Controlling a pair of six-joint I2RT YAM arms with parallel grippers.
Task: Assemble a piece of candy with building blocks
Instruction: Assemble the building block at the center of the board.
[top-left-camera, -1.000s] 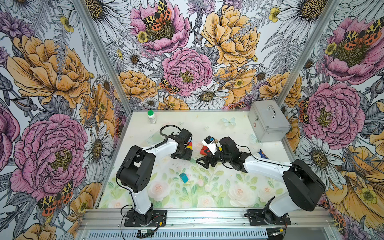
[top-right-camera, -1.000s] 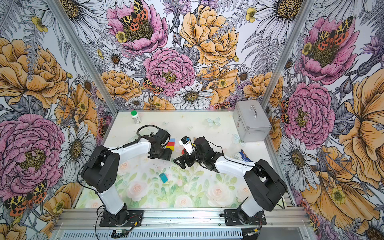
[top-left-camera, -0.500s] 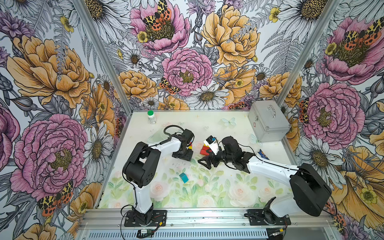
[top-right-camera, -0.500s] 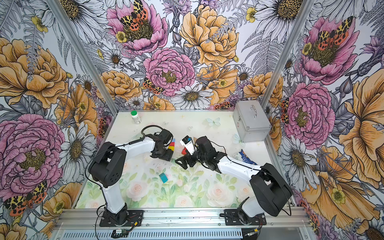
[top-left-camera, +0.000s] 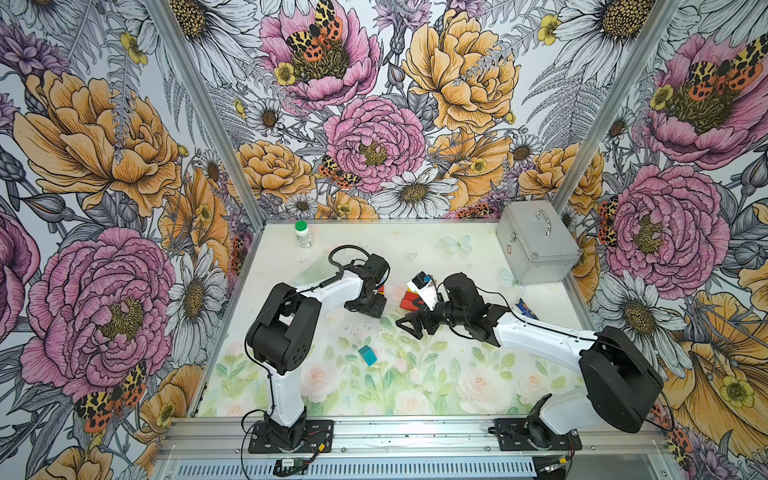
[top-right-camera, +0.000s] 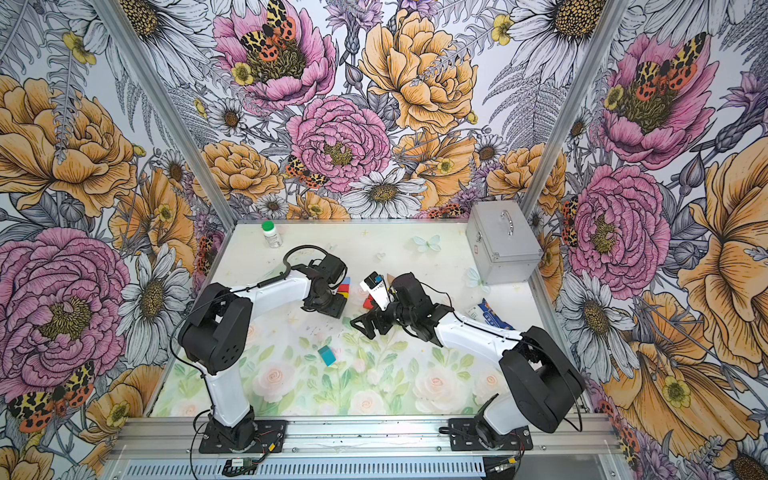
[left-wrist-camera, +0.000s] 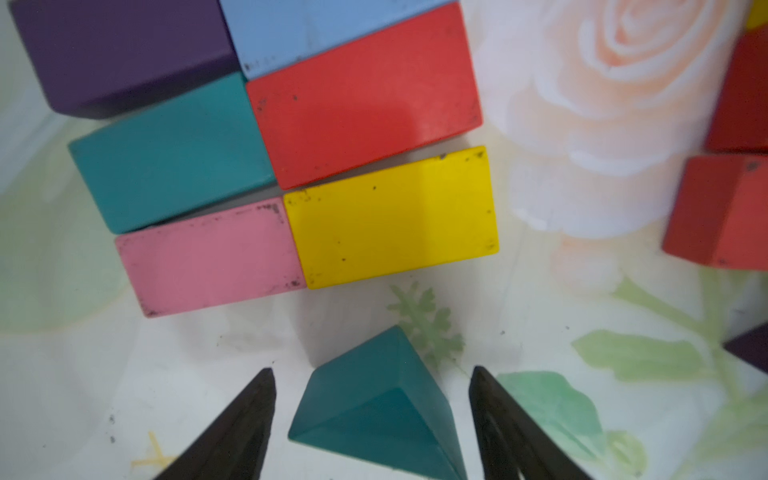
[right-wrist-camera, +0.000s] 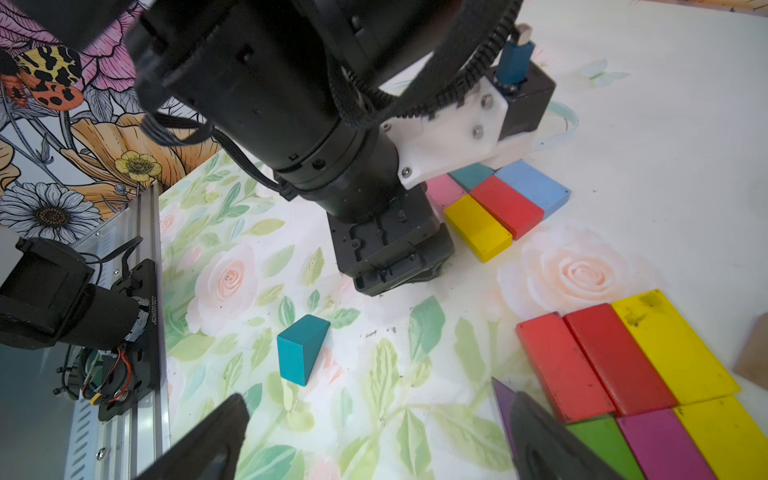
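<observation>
Left claw (left-wrist-camera: 372, 369) points down at the table (top-left-camera: 457, 386) and sits open around a teal triangle (left-wrist-camera: 374, 411), one finger on each side with a sliver of table showing both sides, so it's straddling it, not pinching it. Just past the triangle's tip, not quite touching, there's a tight patch of blocks (left-wrist-camera: 361, 95): yellow and pink nearest, then red and teal, then light blue and purple. Right claw (right-wrist-camera: 378, 397) is spread wide with nothing in it, low over the table, and a purple triangle (right-wrist-camera: 500, 399) lies right beside one of its fingers. In both top views a loose teal block (top-left-camera: 367, 355) lies alone at about 6 o'clock from the left claw, and the right claw is at about 4 o'clock from it. A second patch (right-wrist-camera: 623, 361) of flat blocks (two reds, two yellows, green, magenta) lies near the right claw, at about 12 o'clock from it
</observation>
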